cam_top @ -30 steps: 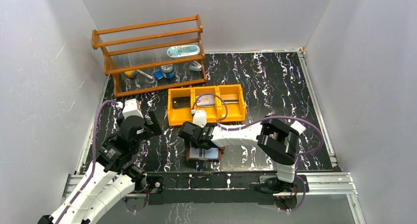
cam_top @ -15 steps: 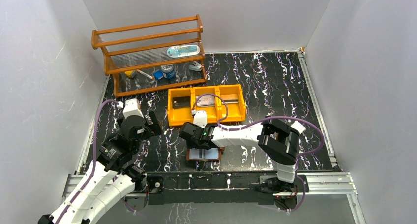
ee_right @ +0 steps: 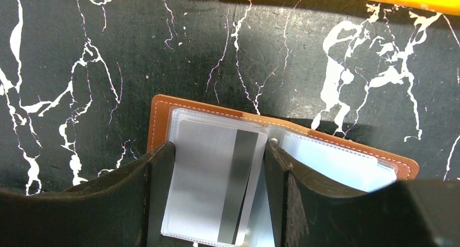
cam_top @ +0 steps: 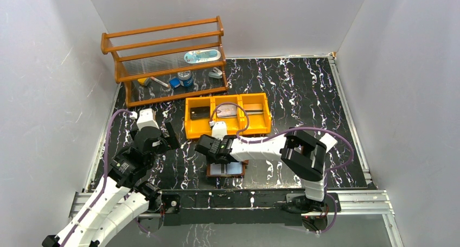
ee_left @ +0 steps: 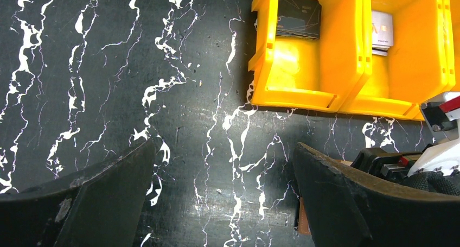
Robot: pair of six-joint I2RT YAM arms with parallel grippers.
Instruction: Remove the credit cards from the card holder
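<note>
The right hand [ee_right: 217, 149] straddled the long edges of a thin, stiff, likely slippery card [ee_right: 206, 171] in the card holder [ee_right: 163, 108], its grip unclear; the left hand [ee_left: 222, 146] stood open.

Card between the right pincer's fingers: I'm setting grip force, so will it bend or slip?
Probably slippery: the card sits in a glossy sleeve. It is likely stiff yet thin, so it may flex. The small, open holder may drag along.

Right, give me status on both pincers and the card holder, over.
Left pincer open, over the table. Right pincer straddling silver card in open card holder, grip unconfirmed. Orange tray behind, not in the way.
</note>
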